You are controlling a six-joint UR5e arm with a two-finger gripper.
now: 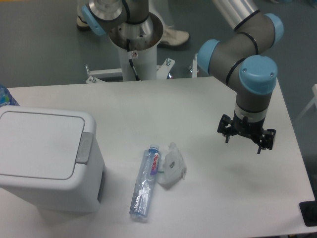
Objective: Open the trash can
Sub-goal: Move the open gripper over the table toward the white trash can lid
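one trash can (44,158) — lid down — well apart from hand (246,139)

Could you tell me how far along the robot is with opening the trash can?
Nothing looks done yet: the trash can has its lid flat and closed, and its grey button is untouched. The gripper hangs empty above the table's right side, well away from the can. Left to do: cross over, press the button and get the lid up.
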